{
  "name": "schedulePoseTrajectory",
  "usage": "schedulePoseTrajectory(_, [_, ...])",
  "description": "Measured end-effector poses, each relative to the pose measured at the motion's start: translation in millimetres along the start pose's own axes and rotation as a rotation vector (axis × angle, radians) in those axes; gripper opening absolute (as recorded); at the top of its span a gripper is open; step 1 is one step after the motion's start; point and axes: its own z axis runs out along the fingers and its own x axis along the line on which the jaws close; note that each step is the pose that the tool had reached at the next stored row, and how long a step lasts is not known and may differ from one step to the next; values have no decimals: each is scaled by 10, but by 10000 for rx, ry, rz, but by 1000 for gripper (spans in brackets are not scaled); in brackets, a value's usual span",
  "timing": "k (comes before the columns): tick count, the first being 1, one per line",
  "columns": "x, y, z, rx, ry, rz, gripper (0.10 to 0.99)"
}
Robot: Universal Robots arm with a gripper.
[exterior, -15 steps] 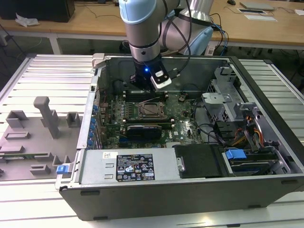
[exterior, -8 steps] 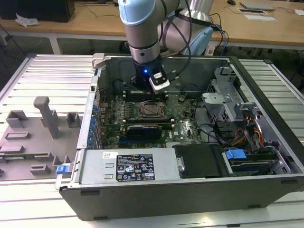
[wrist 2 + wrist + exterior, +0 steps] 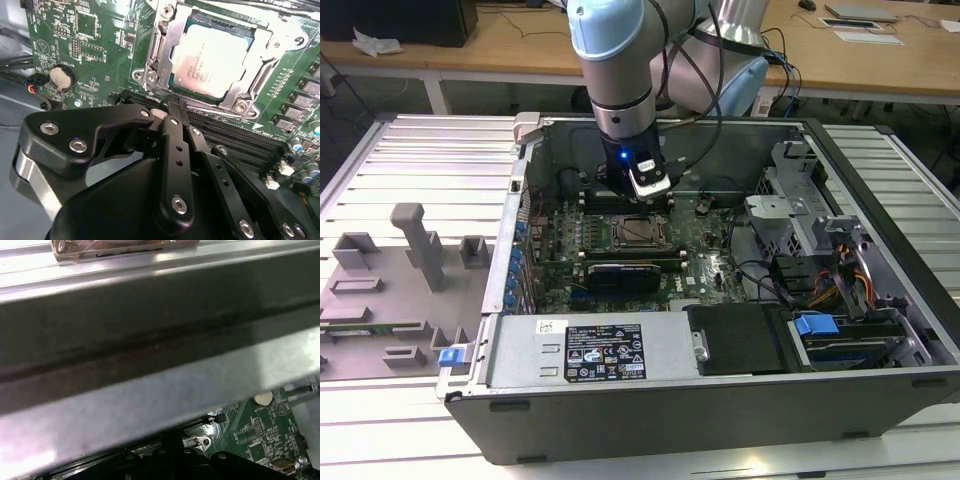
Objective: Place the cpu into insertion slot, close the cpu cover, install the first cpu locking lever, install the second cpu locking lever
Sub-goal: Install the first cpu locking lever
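The cpu (image 3: 212,60), a pale silver square, lies flat in the insertion slot (image 3: 638,232) on the green motherboard. The cpu cover (image 3: 167,47), a silver frame plate, lies down around the chip, which shows through its window. My gripper (image 3: 172,106) hangs just beside the socket's edge, its black fingers (image 3: 172,145) pressed together and holding nothing that I can see. In the exterior view the gripper (image 3: 648,192) is low inside the open computer case, at the far edge of the socket. The dark gripper body (image 3: 170,462) also shows in the first wrist view.
Long black memory slots (image 3: 240,135) run beside the socket under the fingers. A coin cell (image 3: 61,77) sits further off. A long black card (image 3: 630,272), the power supply (image 3: 600,350) and the drive cage (image 3: 790,215) crowd the case. The metal case wall (image 3: 150,340) stands close by.
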Motion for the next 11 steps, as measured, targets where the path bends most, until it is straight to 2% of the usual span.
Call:
schedulePoseTrajectory(2, [7,26,3,44,-20,46,106])
schedulePoseTrajectory(7, [-4,40,-62,52,-27,83,106])
schedulePoseTrajectory(11, [12,83,-58,71,-44,180,106])
